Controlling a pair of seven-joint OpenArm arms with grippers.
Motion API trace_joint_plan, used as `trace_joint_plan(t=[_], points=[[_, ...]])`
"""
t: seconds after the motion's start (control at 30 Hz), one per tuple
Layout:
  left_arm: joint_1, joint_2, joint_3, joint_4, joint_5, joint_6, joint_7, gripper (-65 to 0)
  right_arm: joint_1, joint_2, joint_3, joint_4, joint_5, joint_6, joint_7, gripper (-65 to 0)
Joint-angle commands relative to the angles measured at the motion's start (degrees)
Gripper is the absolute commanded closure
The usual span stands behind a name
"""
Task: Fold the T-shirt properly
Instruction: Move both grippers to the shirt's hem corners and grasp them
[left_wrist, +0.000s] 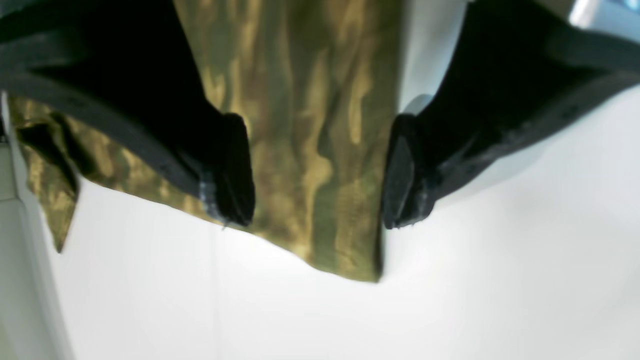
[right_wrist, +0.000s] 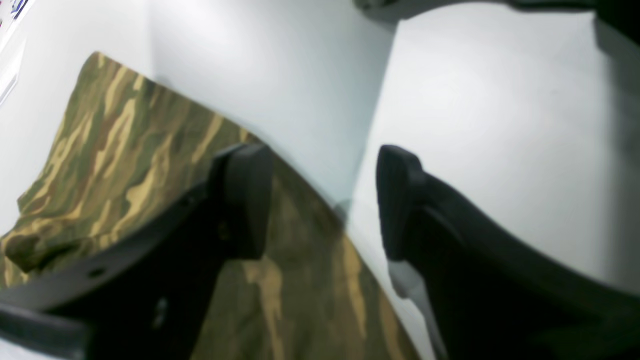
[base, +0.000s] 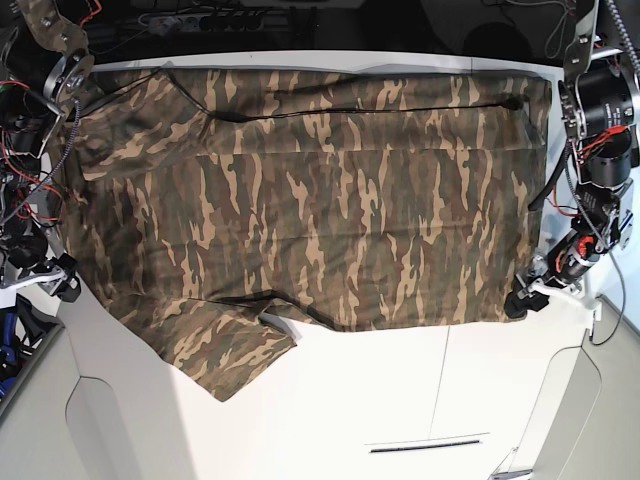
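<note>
Left wrist cam first: closest to the lens are the two black fingers of the left gripper (left_wrist: 318, 172), spread partway apart with nothing between the pads. Right under that gap sits a corner of the T-shirt (left_wrist: 310, 125), camo fabric lying on the white table (left_wrist: 500, 280). One finger hangs over the cloth, the other right at its edge. That hem corner looks like the obvious place to pinch.

Right wrist cam: the right gripper (right_wrist: 325, 200) is also partway open and empty. One finger is over the T-shirt (right_wrist: 115, 150), the other over bare table (right_wrist: 500, 125), so the shirt edge runs between them. The cloth bunches into a soft fold at the far end.

Base cam: the T-shirt (base: 320, 200) is spread across the table (base: 400, 400), one sleeve poking toward the front.

My take: it's light, floppy stuff that'll sag and drag if lifted by one point, so grab two corners on the same edge and move them together.
</note>
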Motion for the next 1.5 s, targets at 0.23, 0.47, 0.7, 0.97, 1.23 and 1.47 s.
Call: trace_joint_plan(t=[0.23, 0.47, 0.7, 0.97, 1.23, 1.47], points=[[-0.6, 0.6, 0.0, 0.4, 1.2, 0.2, 3.8, -40.9, 1.5, 1.0, 0.0, 0.8, 0.9, 0.4, 1.5, -33.2], [-0.6, 0.6, 0.0, 0.5, 1.2, 0.2, 4.0, -4.6, 1.6, 1.0, 0.0, -0.7, 0.2, 0.4, 3.9, -33.2], [-0.6, 0.3, 0.0, 0.5, 1.1, 0.2, 4.2, 0.0, 1.7, 1.0, 0.0, -9.6, -1.1, 0.4, 10.1, -33.2], [-0.6, 0.3, 0.0, 0.5, -2.7, 0.2, 4.4, 0.0, 1.9, 1.0, -2.0, -11.0, -0.9, 2.8, 10.3, -33.2], [-0.6, 0.3, 0.0, 0.5, -5.4, 0.2, 4.4, 0.0, 1.9, 1.0, -13.5, -11.0, 1.3, 2.8, 10.3, -33.1], [-0.6, 0.3, 0.0, 0.5, -7.7, 0.2, 4.4, 0.0, 2.2, 1.0, -17.4, -11.0, 3.5, 2.8, 10.0, -23.5]])
